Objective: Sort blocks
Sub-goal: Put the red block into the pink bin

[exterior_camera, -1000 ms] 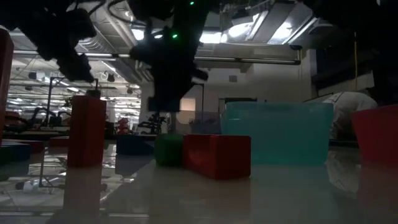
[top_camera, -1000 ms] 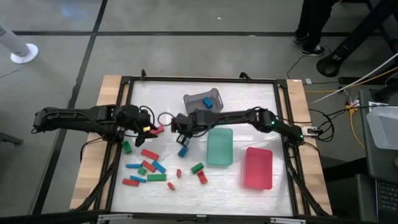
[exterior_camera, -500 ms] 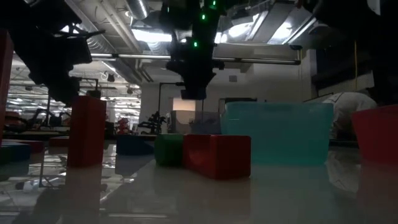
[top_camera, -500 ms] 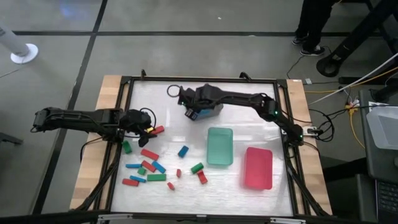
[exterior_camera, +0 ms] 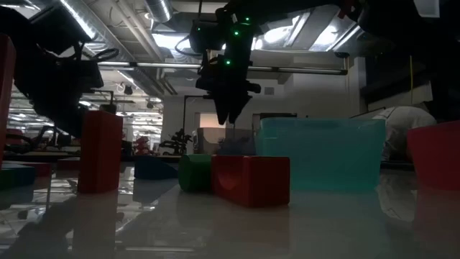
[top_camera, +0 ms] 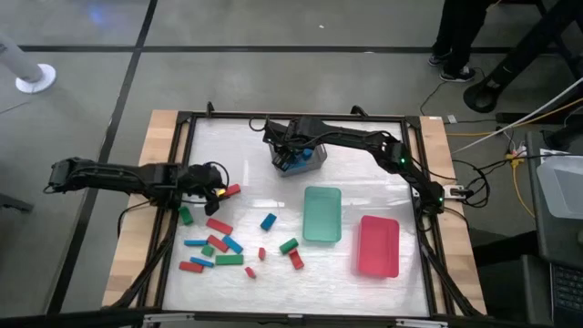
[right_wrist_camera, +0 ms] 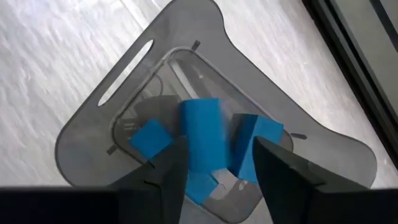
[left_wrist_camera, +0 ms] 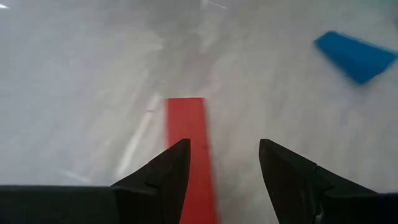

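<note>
The blocks are only partly sorted. Several blue blocks (right_wrist_camera: 202,140) already lie in the grey basket (top_camera: 298,155) at the far side of the table (top_camera: 364,155). One of them shows between the fingers of the right tool (right_wrist_camera: 214,163), which hangs just above the basket. Its fingers stand apart around that block, and whether it is pinched or already loose cannot be told, though the gap suggests a drop into the basket.

Most of the work looks to be left. A scatter of red, blue and green blocks (top_camera: 219,248) lies on the near-left part of the table, with one blue block (top_camera: 268,221) apart from the rest, near the green tray (top_camera: 322,214). The green tray and the red tray (top_camera: 378,246) beside it appear to hold nothing, so no red or green piece seems sorted yet.

The left tool (left_wrist_camera: 221,165) sits low over the left of the scatter, its fingers apart and gripping nothing, with a red bar (left_wrist_camera: 189,149) on the table right beneath the gap. That bar looks like its next pick, likely bound for the red tray.
</note>
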You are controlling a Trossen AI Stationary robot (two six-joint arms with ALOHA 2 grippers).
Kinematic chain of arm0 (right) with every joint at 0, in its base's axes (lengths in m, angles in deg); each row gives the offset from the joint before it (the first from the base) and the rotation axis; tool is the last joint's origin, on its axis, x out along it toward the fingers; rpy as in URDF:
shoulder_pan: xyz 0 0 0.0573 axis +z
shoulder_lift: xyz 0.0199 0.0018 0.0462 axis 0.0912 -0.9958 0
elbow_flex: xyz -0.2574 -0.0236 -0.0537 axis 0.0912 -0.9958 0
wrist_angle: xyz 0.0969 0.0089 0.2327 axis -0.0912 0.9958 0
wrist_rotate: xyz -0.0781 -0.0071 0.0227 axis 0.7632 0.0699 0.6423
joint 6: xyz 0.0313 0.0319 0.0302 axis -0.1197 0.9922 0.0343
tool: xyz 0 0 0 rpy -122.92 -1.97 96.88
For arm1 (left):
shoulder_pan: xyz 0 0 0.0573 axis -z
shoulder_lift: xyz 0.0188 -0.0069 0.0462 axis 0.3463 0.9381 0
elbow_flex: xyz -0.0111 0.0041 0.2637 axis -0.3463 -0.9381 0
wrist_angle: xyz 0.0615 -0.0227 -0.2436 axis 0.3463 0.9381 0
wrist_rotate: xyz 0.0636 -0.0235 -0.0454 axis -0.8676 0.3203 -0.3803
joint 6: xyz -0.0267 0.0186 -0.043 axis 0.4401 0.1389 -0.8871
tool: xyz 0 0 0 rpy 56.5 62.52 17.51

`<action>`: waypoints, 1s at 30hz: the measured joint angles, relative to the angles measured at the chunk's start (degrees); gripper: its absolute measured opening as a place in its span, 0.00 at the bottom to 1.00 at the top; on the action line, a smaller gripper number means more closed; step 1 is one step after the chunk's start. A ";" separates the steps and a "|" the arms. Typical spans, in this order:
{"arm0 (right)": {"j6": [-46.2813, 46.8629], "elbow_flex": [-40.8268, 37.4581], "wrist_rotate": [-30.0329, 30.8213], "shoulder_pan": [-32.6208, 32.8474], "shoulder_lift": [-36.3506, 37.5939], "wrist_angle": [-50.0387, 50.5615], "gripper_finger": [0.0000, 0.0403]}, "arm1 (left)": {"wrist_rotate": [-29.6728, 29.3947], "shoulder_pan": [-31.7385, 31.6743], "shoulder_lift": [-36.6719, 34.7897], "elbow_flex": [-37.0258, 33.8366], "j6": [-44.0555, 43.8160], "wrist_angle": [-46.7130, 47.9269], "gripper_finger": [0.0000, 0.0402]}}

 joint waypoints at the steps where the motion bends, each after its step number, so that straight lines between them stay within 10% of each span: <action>1: 0.00 0.00 -0.01 0.00 0.00 0.00 0.48 | -1.26 0.00 0.00 -0.44 0.99 0.01 0.45; 30: -1.49 0.01 -10.54 0.29 0.17 0.84 0.61 | -4.60 -0.02 10.37 -1.80 2.42 -6.52 0.45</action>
